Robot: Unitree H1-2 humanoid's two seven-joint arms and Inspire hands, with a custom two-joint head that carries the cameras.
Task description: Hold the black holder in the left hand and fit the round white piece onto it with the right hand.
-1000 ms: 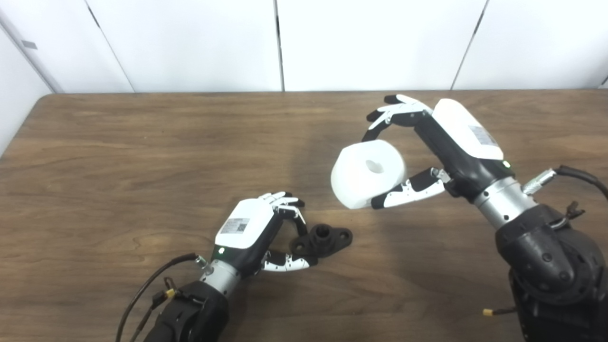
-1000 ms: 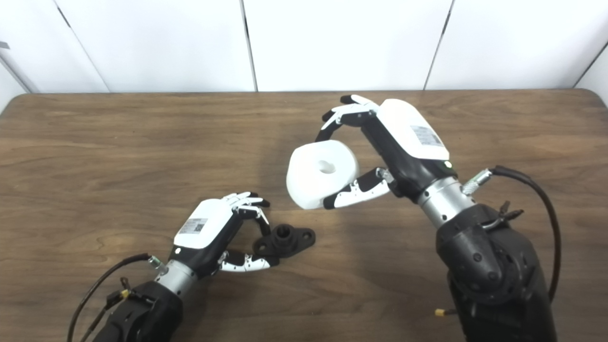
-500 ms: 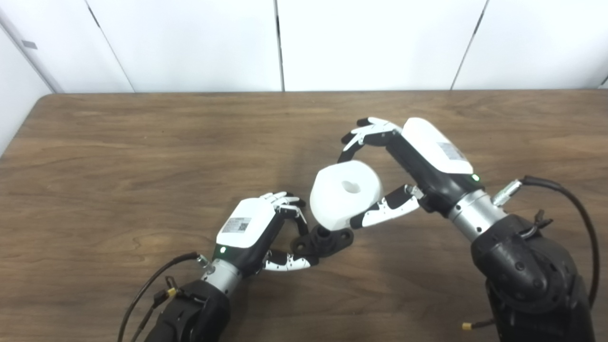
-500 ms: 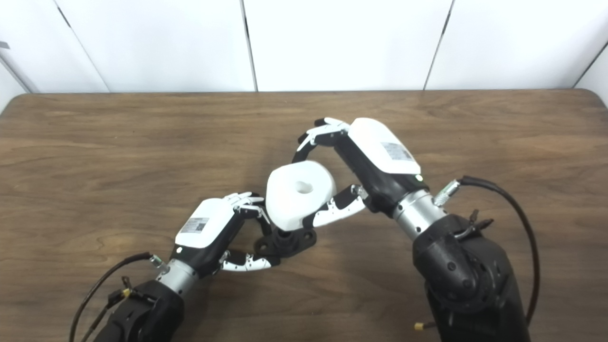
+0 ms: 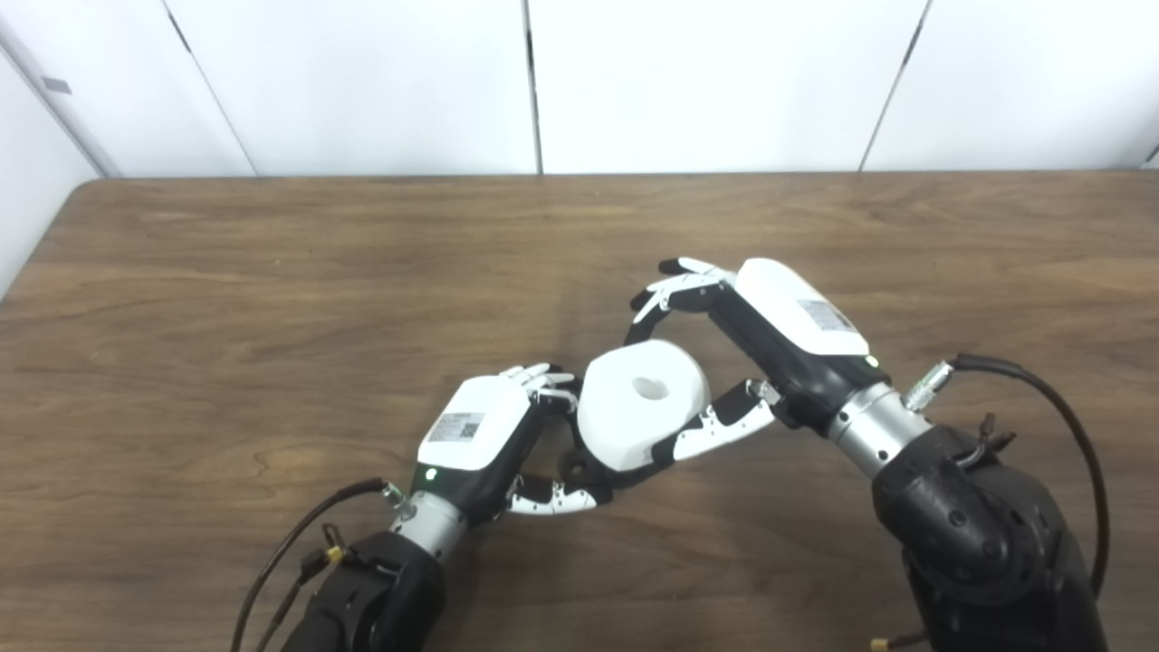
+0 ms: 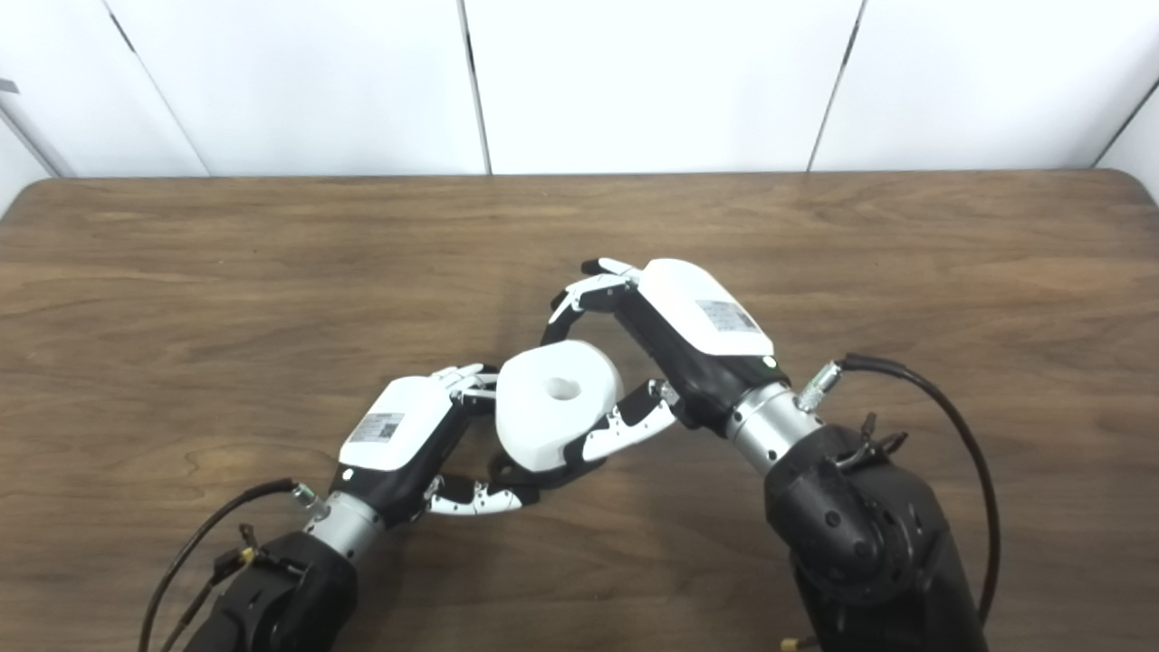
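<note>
At the lower centre of the frame, the right hand (image 5: 724, 362) pinches the round white piece (image 5: 641, 404) between its thumb below and its fingers (image 5: 675, 285) curled over the far rim, the piece's centre hole facing up. The piece sits directly over the black holder (image 5: 579, 473), hiding nearly all of it; whether it is seated on the holder cannot be told. The left hand (image 5: 493, 435) is closed on the holder, thumb along its near edge and fingers over its far side, beside the white piece on the wooden table (image 5: 272, 299).

The right eye view shows a dark sliver of the holder under the piece at (image 6: 507, 466); the left eye view shows slightly more of it beside the left thumb.

A second ago the piece was held high, well apart at centre right, with the holder fully exposed; half a second ago it hung just above the holder. The left hand has kept its grip in place.

No containers appear in either view.
</note>
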